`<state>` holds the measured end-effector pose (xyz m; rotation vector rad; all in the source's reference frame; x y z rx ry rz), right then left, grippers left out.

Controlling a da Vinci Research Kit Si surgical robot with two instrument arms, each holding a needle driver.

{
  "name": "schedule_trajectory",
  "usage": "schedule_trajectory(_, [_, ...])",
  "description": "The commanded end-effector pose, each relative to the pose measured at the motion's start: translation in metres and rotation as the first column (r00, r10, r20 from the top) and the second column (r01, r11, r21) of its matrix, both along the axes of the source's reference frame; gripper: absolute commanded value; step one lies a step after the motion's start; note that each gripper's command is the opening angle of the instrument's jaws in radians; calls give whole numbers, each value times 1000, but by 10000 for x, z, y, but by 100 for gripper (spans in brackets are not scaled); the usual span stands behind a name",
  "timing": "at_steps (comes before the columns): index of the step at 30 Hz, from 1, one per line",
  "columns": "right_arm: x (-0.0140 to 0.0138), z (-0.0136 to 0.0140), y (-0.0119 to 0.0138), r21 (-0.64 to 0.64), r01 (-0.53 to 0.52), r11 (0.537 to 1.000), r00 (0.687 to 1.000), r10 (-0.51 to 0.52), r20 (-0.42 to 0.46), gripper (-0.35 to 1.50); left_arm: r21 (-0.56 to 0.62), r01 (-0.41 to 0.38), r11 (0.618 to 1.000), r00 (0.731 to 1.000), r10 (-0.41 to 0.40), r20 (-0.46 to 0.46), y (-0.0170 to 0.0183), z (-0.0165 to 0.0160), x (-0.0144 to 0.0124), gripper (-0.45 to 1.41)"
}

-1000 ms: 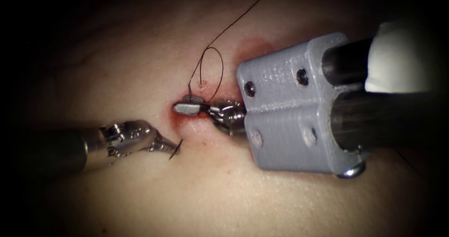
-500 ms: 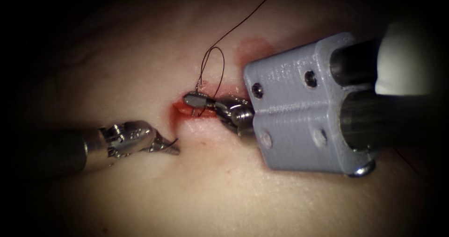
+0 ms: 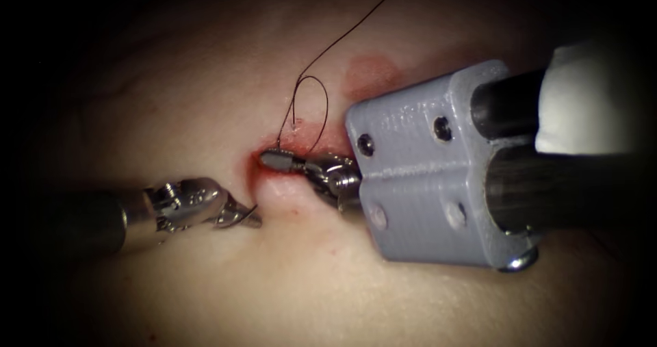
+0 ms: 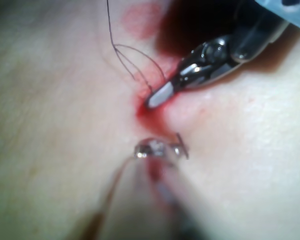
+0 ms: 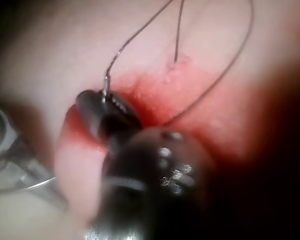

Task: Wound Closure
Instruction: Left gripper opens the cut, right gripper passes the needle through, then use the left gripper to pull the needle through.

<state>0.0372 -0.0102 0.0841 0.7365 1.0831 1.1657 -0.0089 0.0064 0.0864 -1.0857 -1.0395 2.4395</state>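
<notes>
Two tools meet at the cut (image 3: 274, 172): the left tool (image 3: 248, 217), just left of it on pale tissue (image 3: 328, 299), clenches the curved needle (image 3: 254, 211), needle apparently outside the tissue, while the right tool (image 3: 274, 159) clamps the thread (image 3: 308, 87) above red fluid (image 3: 263, 176), so steady, gentle tension seems wise in this cramped spot.

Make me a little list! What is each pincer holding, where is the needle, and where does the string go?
Left pincer: shut on the needle; which part of its curve is too small to tell
Needle: beside the cut's left end, seemingly out of the tissue
Right pincer: shut on the thread, right over the cut
Thread: rises from the right pincer, loops above the cut, runs off upward
Cut: ringed with red fluid
Tissue: pale, under both tools
</notes>
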Motion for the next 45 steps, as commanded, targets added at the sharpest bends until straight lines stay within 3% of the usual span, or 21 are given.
schedule_trajectory(1, [10, 4, -10, 13, 21, 1000, 1000, -21, -16, -35, 2, -1, 1000, 1000, 1, 2, -3, 7, -6, -35])
schedule_trajectory(8, [12, 3, -13, 26, 63, 998, 996, -62, -61, -35, 2, -1, 1000, 1000, 1, 2, -3, 7, -6, -35])
schedule_trajectory(9, [12, 3, -11, 17, 36, 999, 998, -35, -47, -21, 2, -1, 1000, 1000, 1, 2, -4, 7, -6, -35])
schedule_trajectory(10, [12, 3, -8, 12, 14, 1000, 999, -14, -34, 27, 2, -1, 1000, 1000, 1, 2, -4, 7, -6, -35])
schedule_trajectory(12, [11, 3, -3, -2, -20, 1000, 1000, 20, -13, 81, 2, -1, 1000, 1000, 1, 2, -4, 7, -6, -35])
schedule_trajectory(14, [9, 3, 5, -48, -58, 997, 998, 59, 19, 109, 2, -1, 1000, 1000, 1, 2, -4, 6, -6, -35])
schedule_trajectory(17, [4, -1, 17, -117, -74, 990, 996, 81, 50, 126, 2, -1, 1000, 1000, 1, 2, -4, 6, -6, -35])
schedule_trajectory(21, [-7, -9, 32, -225, -58, 973, 994, 79, 82, 133, 2, -1, 1000, 1000, 1, 2, -4, 6, -5, -35])
schedule_trajectory(31, [-41, -41, 58, -346, 33, 938, 987, 24, 159, 148, 3, -3, 1000, 1000, 3, 3, -4, 6, -4, -35])
schedule_trajectory(40, [-60, -61, 53, -412, 243, 878, 942, -113, 316, 148, 0, 1, 1000, 1000, -1, 3, -3, 5, -3, -35])
schedule_trajectory(45, [-59, -65, 46, -370, 331, 868, 903, -177, 391, 148, -1, 3, 1000, 1000, -3, 2, -2, 4, -3, -35])
